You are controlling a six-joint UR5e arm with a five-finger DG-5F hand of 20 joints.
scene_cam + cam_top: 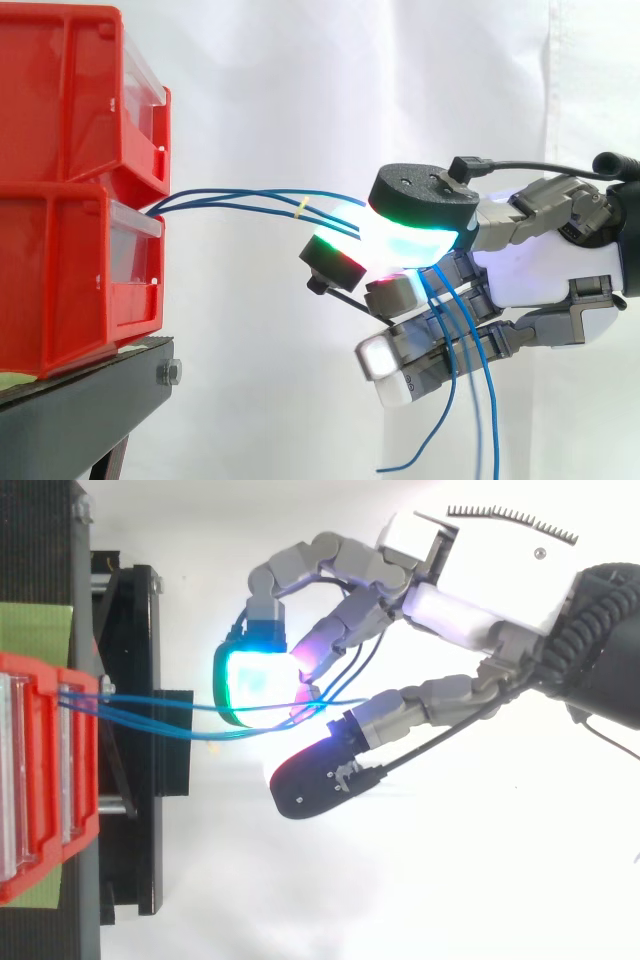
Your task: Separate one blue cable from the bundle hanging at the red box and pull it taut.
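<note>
At right of centre with hand (545,262), fingers curled, pinching blue cables (260,192) between glowing pads. Strung nearly level leftward to red bins (70,280) at left edge; beyond the pinch, dangling loose toward bottom right.

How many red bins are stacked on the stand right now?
2. The upper bin sits atop the lower bin, which rests on the black stand at the left. More could lie beyond the view's left edge.

Tbh there was no readable txt, nrs or labels anywhere, not even on the red bins (60,250).
</note>
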